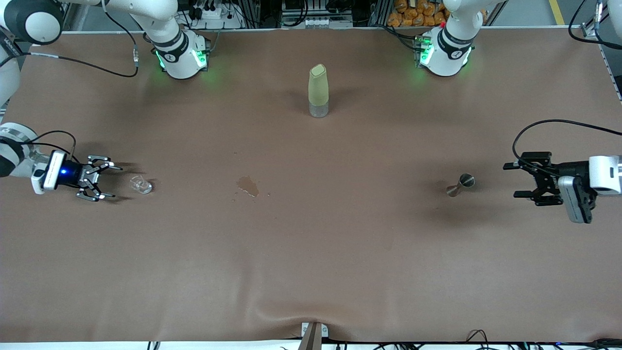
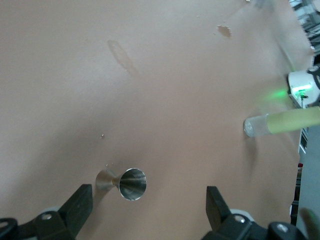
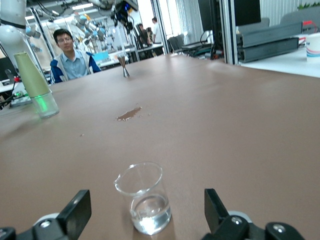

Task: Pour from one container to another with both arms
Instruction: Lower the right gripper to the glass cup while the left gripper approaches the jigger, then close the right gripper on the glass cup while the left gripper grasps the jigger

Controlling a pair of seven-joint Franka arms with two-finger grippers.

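— Where does the right arm [image 1: 19,155] sit?
— It reaches in low from its own end of the table, wrist level, and the right gripper [image 1: 111,182] points toward the middle with its fingers [image 3: 75,212] spread wide and nothing between them.
— And the left arm [image 1: 600,175]?
— It reaches in higher from its own end. The left gripper [image 1: 516,180] is tilted downward, with its fingers [image 2: 80,205] wide apart and holding nothing.
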